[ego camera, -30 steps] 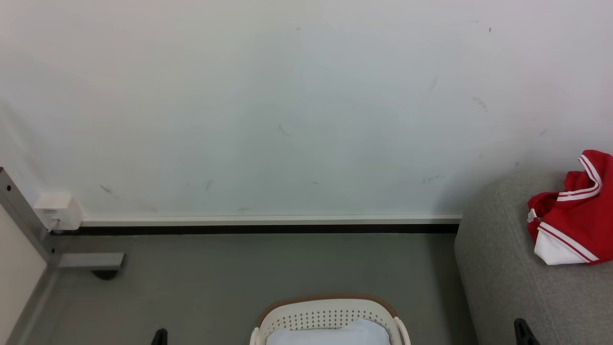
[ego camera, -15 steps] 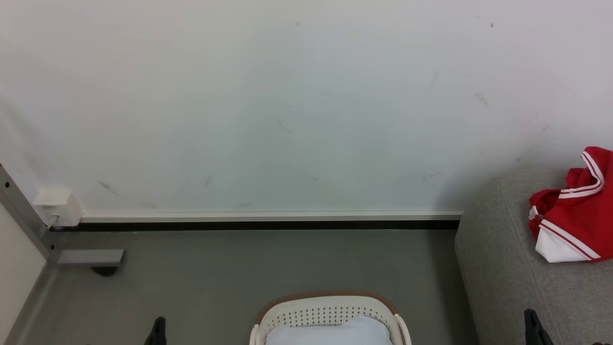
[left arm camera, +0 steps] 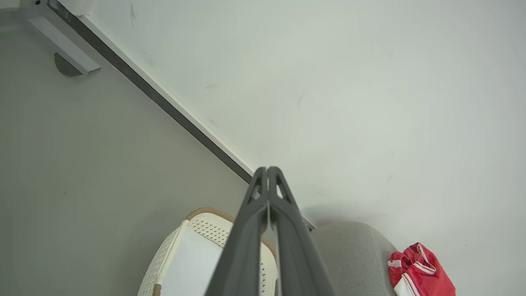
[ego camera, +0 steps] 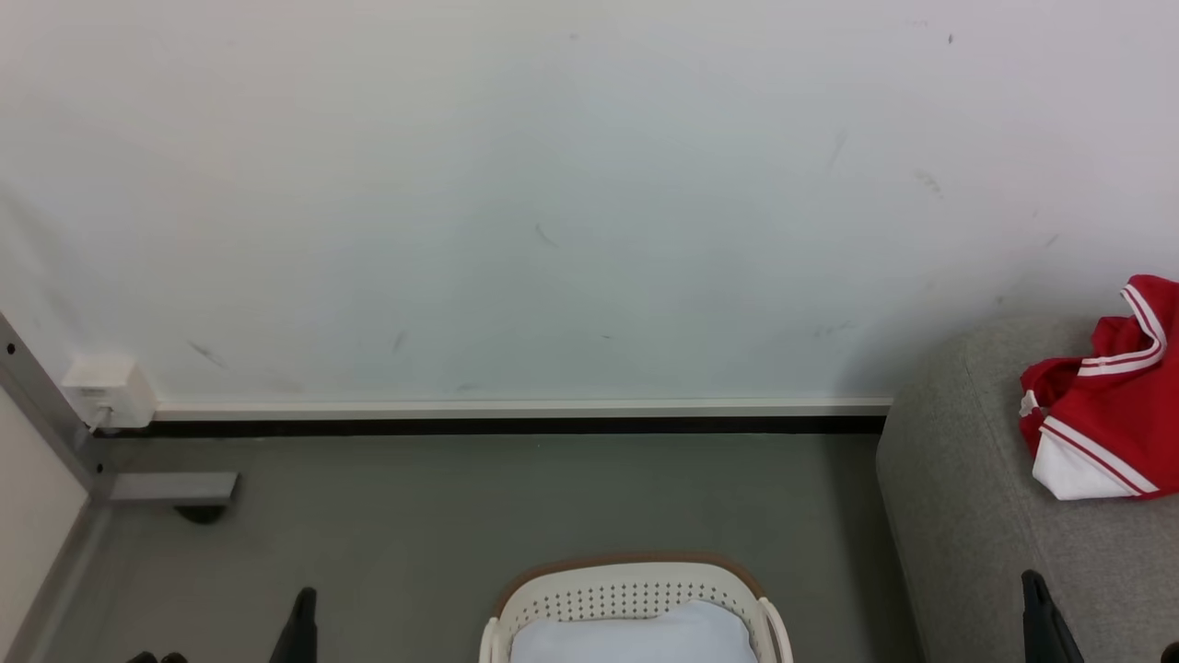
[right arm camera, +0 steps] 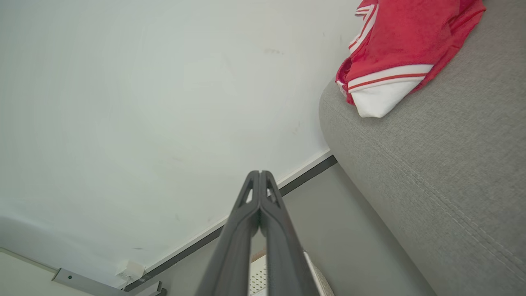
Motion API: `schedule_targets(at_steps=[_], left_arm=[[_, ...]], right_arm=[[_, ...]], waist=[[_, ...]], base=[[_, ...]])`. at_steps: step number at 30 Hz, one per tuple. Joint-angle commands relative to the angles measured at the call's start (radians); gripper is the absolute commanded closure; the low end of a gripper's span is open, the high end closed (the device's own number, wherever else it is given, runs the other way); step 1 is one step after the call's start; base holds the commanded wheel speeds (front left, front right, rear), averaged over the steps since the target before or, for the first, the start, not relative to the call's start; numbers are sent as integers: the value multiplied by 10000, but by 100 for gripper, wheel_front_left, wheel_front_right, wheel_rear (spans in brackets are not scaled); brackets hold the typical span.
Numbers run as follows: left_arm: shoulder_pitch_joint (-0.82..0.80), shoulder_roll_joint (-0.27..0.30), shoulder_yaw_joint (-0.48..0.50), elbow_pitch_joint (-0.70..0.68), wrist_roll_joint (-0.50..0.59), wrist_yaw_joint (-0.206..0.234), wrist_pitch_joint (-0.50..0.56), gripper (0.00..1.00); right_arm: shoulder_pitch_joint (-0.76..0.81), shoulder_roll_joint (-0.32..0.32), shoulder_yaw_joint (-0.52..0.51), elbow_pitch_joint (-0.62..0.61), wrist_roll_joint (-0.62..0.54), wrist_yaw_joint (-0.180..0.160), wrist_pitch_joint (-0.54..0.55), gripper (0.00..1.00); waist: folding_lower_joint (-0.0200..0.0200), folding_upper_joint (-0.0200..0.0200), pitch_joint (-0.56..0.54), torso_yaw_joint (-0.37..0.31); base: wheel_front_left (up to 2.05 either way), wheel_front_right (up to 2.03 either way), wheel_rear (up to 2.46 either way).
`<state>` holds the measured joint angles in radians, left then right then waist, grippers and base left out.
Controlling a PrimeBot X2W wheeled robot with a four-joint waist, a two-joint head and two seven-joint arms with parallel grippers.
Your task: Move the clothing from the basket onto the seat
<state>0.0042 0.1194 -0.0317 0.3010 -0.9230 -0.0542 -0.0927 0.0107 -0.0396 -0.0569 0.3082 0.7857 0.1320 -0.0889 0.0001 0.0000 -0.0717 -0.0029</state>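
Head view, left gripper (ego camera: 299, 622): dark fingers at the lower left, over the grey floor (ego camera: 414, 516); too little shows here to judge the gap.
Head view, right gripper (ego camera: 1041, 617): a dark finger at the lower right, in front of the seat's near side.
Head view, basket (ego camera: 636, 564): bottom centre on the floor, between the two grippers; a pale bluish-white pad (ego camera: 636, 640) lies inside.
Head view, seat (ego camera: 958, 516): at the right, up against the white wall (ego camera: 553, 184).
Head view, clothing (ego camera: 1101, 405): red with white trim, bunched on top of the seat, well apart from the basket.
Left wrist view, left gripper (left arm camera: 268, 169): fingers pressed together up to the tips, holding nothing, pointing toward the foot of the wall.
Left wrist view, basket (left arm camera: 207, 230): below the fingers and partly hidden by them, pad inside.
Left wrist view, clothing (left arm camera: 419, 271): lower right, on the seat (left arm camera: 349, 255).
Right wrist view, right gripper (right arm camera: 260, 172): fingers closed tight against each other, empty.
Right wrist view, clothing (right arm camera: 402, 37): top right, lying on the seat (right arm camera: 431, 164) near its rounded edge by the wall.
Right wrist view, basket (right arm camera: 257, 281): a sliver of perforated wall behind the fingers at the bottom edge.
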Motion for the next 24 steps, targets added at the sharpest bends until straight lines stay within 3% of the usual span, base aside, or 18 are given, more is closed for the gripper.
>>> schedule_targets(at_steps=[1,24], left_arm=[[-251,37,124,-157,-348,-78,58,100],[-593,-223,604,-307,-2666,-333,772,100]], right_arm=[[-306,-100,-51,-182,335,-6,57,100],[-651,-121,-247,-354,3125,-11,761,100]], waist=[[0,0,9,1],[-1,0,208,9]], base=[[0,0,0],[0,0,0]])
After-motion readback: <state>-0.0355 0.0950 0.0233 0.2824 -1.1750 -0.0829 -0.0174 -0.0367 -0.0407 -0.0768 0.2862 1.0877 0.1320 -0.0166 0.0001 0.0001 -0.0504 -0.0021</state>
